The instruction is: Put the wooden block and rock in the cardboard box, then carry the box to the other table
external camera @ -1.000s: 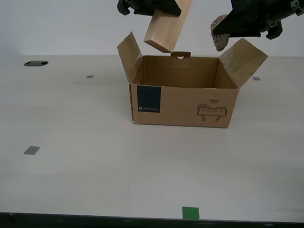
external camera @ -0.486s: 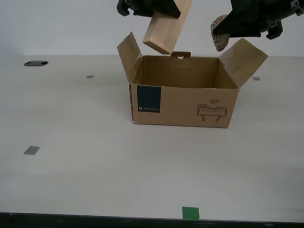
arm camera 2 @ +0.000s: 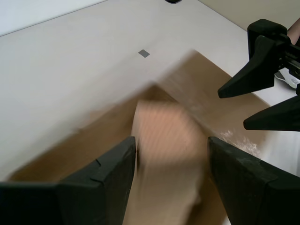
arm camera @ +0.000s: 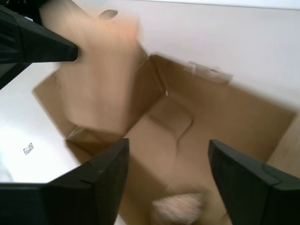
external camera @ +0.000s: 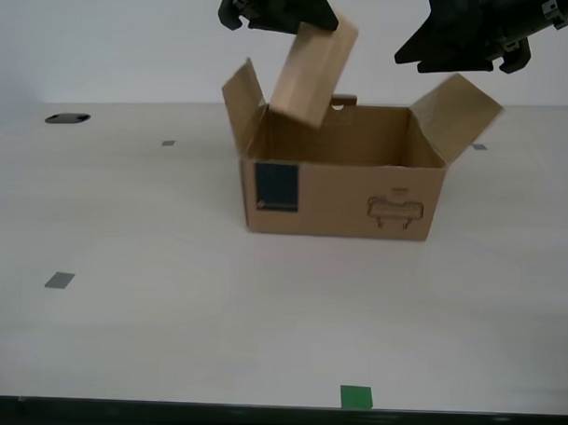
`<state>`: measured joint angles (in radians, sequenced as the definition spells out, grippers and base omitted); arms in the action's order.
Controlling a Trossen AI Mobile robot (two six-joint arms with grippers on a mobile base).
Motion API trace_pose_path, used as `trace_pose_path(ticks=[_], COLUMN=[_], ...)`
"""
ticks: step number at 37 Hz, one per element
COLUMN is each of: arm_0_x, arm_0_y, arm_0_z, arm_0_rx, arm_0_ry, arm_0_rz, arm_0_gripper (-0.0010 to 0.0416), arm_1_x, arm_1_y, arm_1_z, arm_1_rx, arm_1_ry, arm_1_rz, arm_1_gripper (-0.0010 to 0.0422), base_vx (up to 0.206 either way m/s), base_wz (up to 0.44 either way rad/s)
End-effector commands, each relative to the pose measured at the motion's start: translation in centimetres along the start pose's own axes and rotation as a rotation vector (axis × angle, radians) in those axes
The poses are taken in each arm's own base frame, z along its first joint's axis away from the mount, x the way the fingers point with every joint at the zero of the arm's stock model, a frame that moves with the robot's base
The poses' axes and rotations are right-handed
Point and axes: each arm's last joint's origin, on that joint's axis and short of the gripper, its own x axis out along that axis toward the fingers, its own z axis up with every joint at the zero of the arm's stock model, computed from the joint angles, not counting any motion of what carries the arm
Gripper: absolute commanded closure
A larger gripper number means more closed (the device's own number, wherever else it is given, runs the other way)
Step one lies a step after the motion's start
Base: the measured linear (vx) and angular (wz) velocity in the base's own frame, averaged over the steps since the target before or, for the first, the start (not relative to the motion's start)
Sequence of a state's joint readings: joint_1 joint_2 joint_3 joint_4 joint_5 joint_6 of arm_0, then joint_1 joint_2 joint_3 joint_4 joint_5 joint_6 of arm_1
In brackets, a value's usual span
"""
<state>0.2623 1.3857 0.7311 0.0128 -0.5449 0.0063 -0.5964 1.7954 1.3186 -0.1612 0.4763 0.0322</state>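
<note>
Now my second tool is standing released, jaws spread apart, with the wooden block blurred just below them, tilted, its lower end dipping past the cardboard box rim at the box's ten o'clock corner in the exterior view. My first tool is hanging released too, jaws wide, above the box's two o'clock flap. The rock is lying blurred on the box floor. The box is sitting on the pale table.
</note>
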Motion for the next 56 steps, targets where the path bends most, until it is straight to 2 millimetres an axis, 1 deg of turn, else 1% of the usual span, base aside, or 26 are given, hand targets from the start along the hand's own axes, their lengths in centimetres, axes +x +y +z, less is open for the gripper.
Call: trace_pose_path(ticks=[1, 6, 12, 20, 24, 28, 33, 39, 43, 50, 56], arm_0_x=[0.0, 0.0, 0.0, 0.0, -0.2, -0.6, -1.5, -2.7, -3.6, -5.5, -7.4], arm_0_y=[0.0, 0.0, 0.0, 0.0, 0.1, 0.4, 0.9, 1.7, 2.2, 3.4, 4.6], arm_0_z=[0.0, 0.0, 0.0, 0.1, 0.1, 0.6, 2.1, 4.9, 6.6, 9.6, 11.6], arm_0_rx=[0.006, 0.011, 0.012, 0.024, 0.052, 0.087, 0.103, 0.114, 0.121, 0.126, 0.136], arm_0_ry=[-0.002, -0.002, -0.002, -0.003, -0.008, -0.013, 0.011, 0.031, 0.042, 0.045, 0.06], arm_0_rz=[0.001, 0.001, 0.001, 0.002, 0.002, 0.002, 0.0, -0.001, -0.002, -0.003, -0.016], arm_0_gripper=[0.0121, 0.0076, 0.005, 0.0057, 0.0063, 0.0067, 0.0063, 0.0051, 0.0051, 0.0053, 0.0051], arm_1_x=[0.0, 0.0, 0.0, 0.0, -0.1, -0.6, -1.4, -2.5, -3.3, -4.9, -6.3], arm_1_y=[-0.1, -0.1, -0.1, 0.0, -0.1, -0.2, -0.4, -0.8, -1.2, -1.9, -2.6], arm_1_z=[0.1, 0.1, 0.1, 0.1, 0.2, 0.9, 2.2, 4.1, 5.3, 6.9, 8.1], arm_1_rx=[0.004, 0.004, 0.004, 0.0, -0.051, -0.108, -0.123, -0.123, -0.127, -0.146, -0.158], arm_1_ry=[-0.003, -0.004, -0.004, -0.005, -0.003, 0.025, 0.05, 0.05, 0.056, 0.092, 0.119], arm_1_rz=[-0.003, -0.003, -0.003, -0.003, -0.003, 0.0, 0.002, 0.003, 0.004, 0.005, 0.007], arm_1_gripper=[0.0191, 0.0165, 0.0144, 0.014, 0.014, 0.014, 0.014, 0.014, 0.014, 0.014, 0.014], base_vx=[0.0, 0.0, 0.0, 0.0, 0.0, 0.0, 0.0, 0.0, 0.0, 0.0, 0.0], base_wz=[0.0, 0.0, 0.0, 0.0, 0.0, 0.0, 0.0, 0.0, 0.0, 0.0, 0.0])
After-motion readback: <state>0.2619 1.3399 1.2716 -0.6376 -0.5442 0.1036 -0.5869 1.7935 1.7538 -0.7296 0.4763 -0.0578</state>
